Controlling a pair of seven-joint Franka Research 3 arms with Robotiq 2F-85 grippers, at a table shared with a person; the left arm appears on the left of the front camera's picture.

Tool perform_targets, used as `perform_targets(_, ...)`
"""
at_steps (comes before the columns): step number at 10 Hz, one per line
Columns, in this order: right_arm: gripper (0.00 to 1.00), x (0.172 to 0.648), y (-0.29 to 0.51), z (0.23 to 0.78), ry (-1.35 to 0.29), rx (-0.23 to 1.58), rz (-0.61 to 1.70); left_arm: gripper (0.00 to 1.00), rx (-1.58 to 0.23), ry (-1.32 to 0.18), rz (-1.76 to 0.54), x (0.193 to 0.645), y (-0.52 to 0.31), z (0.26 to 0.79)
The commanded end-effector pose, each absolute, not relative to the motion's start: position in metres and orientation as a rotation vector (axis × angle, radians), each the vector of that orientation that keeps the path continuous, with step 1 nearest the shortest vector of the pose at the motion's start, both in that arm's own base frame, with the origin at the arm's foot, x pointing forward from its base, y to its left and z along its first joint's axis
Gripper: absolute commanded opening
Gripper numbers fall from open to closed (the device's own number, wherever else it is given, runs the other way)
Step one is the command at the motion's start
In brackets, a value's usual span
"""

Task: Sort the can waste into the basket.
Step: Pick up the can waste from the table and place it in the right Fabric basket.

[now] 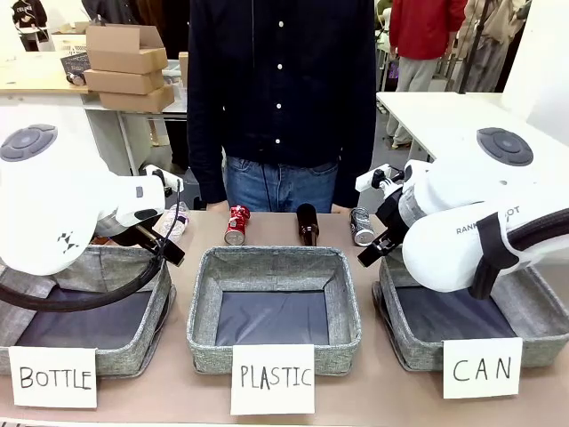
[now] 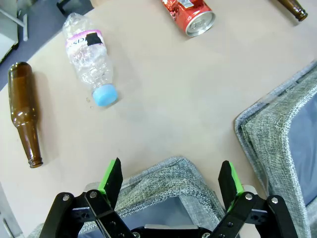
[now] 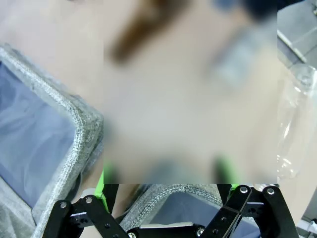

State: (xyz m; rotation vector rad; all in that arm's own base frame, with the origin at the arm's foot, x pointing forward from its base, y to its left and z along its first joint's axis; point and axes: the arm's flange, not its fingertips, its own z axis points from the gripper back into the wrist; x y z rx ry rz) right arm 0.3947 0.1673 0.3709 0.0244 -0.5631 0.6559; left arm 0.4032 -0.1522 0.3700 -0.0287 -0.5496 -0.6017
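I see left pincer (image 2: 171,167) wide open, empty, over left basket's far right corner. Right pincer (image 3: 166,174) spread wide over right basket's far left corner, tips blurred. Grey can (image 1: 361,226) on tabletop (image 1: 373,391) just beyond that corner; red can (image 1: 236,224) farther left, lying on side.
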Motion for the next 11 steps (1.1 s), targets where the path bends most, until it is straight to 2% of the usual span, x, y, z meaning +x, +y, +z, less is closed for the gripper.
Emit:
perform_targets(1,1.0,0.395,0.167,0.371,-0.563,0.024,0.656,1.0,-0.029,-0.55,-0.602,0.403,-0.152,0.37)
perform_targets(2,1.0,0.383,0.164,0.415,-0.63,0.02,0.587,1.0,-0.059,-0.616,-0.565,0.371,-0.156,0.417)
perform_targets(3,1.0,0.359,0.163,0.453,-0.592,-0.003,0.559,1.0,-0.069,-0.58,-0.513,0.324,-0.162,0.454)
perform_targets(4,1.0,0.324,0.162,0.482,-0.513,0.057,0.59,1.0,-0.072,-0.609,-0.59,0.267,-0.17,0.472)
perform_targets(5,1.0,0.301,0.16,0.49,-0.394,0.13,0.645,1.0,-0.102,-0.547,-0.627,0.234,-0.173,0.471)
perform_targets(6,1.0,0.291,0.156,0.486,-0.356,0.179,0.624,1.0,-0.083,-0.53,-0.65,0.218,-0.168,0.462)
perform_targets(7,1.0,0.284,0.152,0.478,-0.353,0.178,0.593,1.0,-0.034,-0.503,-0.635,0.212,-0.164,0.451)
perform_targets(8,1.0,0.284,0.145,0.473,-0.447,0.177,0.536,1.0,-0.042,-0.507,-0.718,0.22,-0.158,0.438)
perform_targets(9,1.0,0.292,0.169,0.494,-0.382,0.15,0.626,1.0,-0.053,-0.532,-0.657,0.266,-0.211,0.522)
perform_targets(11,1.0,0.288,0.164,0.5,-0.384,0.167,0.602,1.0,-0.037,-0.503,-0.677,0.256,-0.211,0.523)
